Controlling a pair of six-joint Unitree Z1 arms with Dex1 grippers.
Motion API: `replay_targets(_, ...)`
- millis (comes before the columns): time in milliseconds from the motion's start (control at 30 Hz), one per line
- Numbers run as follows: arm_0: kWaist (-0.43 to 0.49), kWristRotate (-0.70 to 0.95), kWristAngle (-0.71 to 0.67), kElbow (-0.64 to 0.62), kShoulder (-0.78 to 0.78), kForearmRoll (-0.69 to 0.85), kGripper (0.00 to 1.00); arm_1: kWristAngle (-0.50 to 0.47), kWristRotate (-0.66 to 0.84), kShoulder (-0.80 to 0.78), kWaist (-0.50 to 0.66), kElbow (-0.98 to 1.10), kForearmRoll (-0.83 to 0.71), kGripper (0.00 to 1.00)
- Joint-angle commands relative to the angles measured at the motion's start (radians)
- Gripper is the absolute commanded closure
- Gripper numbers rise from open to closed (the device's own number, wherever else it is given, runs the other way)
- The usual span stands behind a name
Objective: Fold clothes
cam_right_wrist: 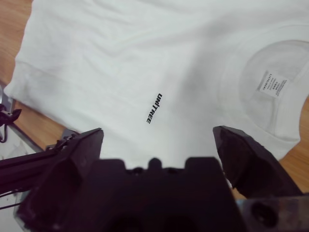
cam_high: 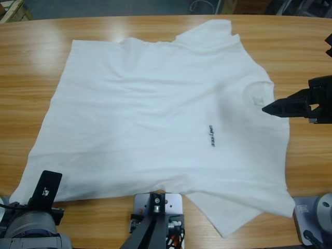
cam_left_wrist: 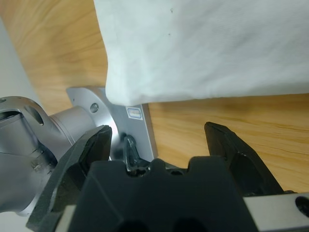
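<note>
A white short-sleeved T-shirt lies spread flat, chest up, across the wooden table, collar to the right and hem to the left. Dark letters run across its chest, also seen in the right wrist view as letters, with a neck label beside them. My right gripper comes in from the right edge and hovers just off the collar; its jaws stand open and empty. My left gripper sits at the near left by the hem corner, open, holding nothing.
Bare table shows along the far edge, on the left side and in the strip near the front edge. One sleeve points to the far side, the other sleeve to the near right. A black part juts in at the right edge.
</note>
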Motion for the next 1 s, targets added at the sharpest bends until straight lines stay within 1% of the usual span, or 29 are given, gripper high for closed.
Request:
replay_targets(33, 0.146, -0.003, -0.026, 0.155, -0.215, -0.162, 0.253, 0.011, -0.003, -0.021, 0.009, 0.035, -0.010, 0.069)
replay_targets(100, 0.212, 0.001, -0.031, 0.218, -0.334, -0.235, 0.253, 0.011, -0.003, -0.021, 0.009, 0.035, -0.009, 0.069)
replay_targets(133, 0.242, 0.014, -0.030, 0.231, -0.383, -0.248, 0.253, 0.011, -0.003, -0.021, 0.009, 0.035, -0.010, 0.069)
replay_targets(233, 0.301, 0.045, -0.033, 0.237, -0.432, -0.262, 0.253, 0.011, -0.003, -0.020, 0.009, 0.035, -0.010, 0.069)
replay_targets(300, 0.362, 0.073, -0.055, 0.262, -0.472, -0.303, 0.253, 0.011, -0.003, -0.022, 0.009, 0.035, -0.010, 0.069)
replay_targets(367, 0.403, 0.107, -0.056, 0.263, -0.488, -0.311, 0.253, 0.011, -0.003, -0.022, 0.009, 0.035, -0.010, 0.069)
replay_targets(433, 0.443, 0.146, -0.076, 0.269, -0.486, -0.330, 0.253, 0.011, -0.003, -0.023, 0.009, 0.035, -0.010, 0.069)
replay_targets(533, 0.524, 0.185, -0.130, 0.311, -0.489, -0.380, 0.253, 0.012, -0.003, -0.023, 0.009, 0.035, -0.010, 0.069)
replay_targets(633, 0.552, 0.196, -0.139, 0.328, -0.456, -0.401, 0.253, 0.012, -0.003, -0.023, 0.009, 0.035, -0.010, 0.069)
replay_targets(733, 0.570, 0.206, -0.154, 0.324, -0.380, -0.408, 0.253, 0.012, -0.003, -0.023, 0.009, 0.035, -0.009, 0.069)
replay_targets(867, 0.588, 0.200, -0.146, 0.320, -0.315, -0.414, 0.254, 0.012, -0.003, -0.026, 0.009, 0.035, -0.009, 0.070)
replay_targets(1000, 0.614, 0.206, -0.121, 0.312, -0.300, -0.413, 0.257, 0.012, -0.003, -0.028, 0.009, 0.037, -0.010, 0.069)
